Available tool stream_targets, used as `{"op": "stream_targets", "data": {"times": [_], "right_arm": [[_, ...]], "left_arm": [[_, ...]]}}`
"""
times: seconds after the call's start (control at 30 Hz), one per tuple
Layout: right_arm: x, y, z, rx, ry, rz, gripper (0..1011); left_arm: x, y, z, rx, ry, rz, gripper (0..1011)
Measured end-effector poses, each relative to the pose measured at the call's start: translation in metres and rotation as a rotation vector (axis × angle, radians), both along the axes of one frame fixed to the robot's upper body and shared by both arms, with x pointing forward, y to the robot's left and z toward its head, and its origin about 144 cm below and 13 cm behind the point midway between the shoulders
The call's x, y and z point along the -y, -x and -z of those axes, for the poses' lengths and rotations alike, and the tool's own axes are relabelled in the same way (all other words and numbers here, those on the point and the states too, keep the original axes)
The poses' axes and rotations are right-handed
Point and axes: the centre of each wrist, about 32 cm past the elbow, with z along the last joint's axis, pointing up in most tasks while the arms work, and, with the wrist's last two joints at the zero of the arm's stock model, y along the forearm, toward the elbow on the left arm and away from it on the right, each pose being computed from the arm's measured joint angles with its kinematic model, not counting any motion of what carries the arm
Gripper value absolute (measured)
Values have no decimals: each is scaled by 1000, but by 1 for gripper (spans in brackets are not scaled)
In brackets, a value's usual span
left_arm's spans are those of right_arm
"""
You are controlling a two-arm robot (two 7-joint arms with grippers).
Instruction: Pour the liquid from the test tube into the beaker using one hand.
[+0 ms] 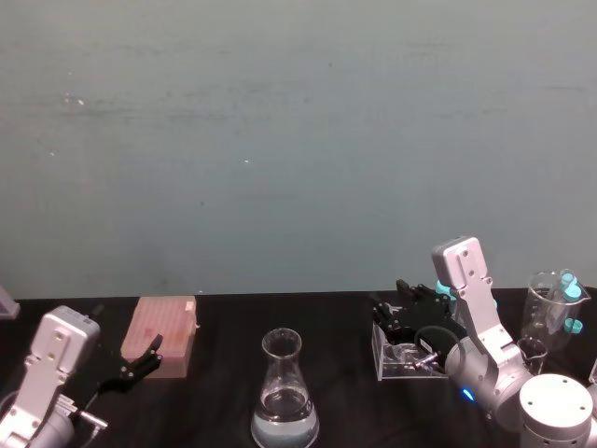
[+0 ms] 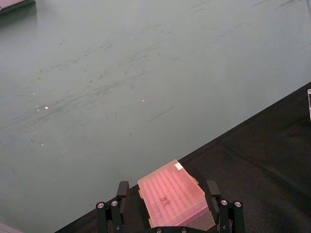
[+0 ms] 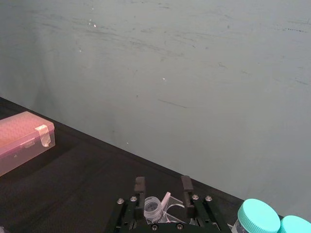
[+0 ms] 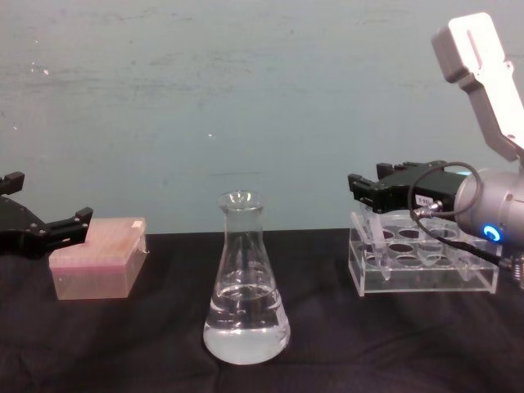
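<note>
1. The left end effector (image 4: 45, 225) hangs with its fingers spread apart, just beside the pink box (image 4: 98, 258).
2. The beaker (image 4: 245, 282), centre table, holds liquid (image 4: 246, 336).
3. At its 3 o'clock, the right end effector (image 3: 163, 187) straddles the test tube (image 3: 152, 206) in the rack (image 4: 422, 266), fingers apart; the tube's lower part is hidden.

The head view looks down from above on the black table (image 1: 215, 392) and teal wall (image 1: 280, 121); the chest view faces that wall level, close to the flask (image 4: 245, 282). Both wrist views sit just behind their fingers — each catching the pink box (image 2: 173, 196).
</note>
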Motion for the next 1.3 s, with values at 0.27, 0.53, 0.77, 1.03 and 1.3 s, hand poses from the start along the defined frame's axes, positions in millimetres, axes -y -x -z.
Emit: {"op": "stream_targets", "data": {"times": [0.27, 0.53, 0.77, 1.03, 1.3], "right_arm": [[0, 0, 0, 0, 0, 1, 719], [0, 0, 0, 0, 0, 1, 931], [0, 1, 0, 18, 7, 3, 1003], [1, 3, -2, 49, 22, 5, 1003], [3, 3, -2, 51, 22, 3, 1003]], "left_arm": [[0, 0, 0, 0, 0, 0, 1000], [0, 0, 0, 0, 0, 0, 1000], [0, 0, 0, 0, 0, 0, 1000], [0, 0, 0, 0, 0, 0, 1000], [0, 0, 0, 0, 0, 0, 1000]]}}
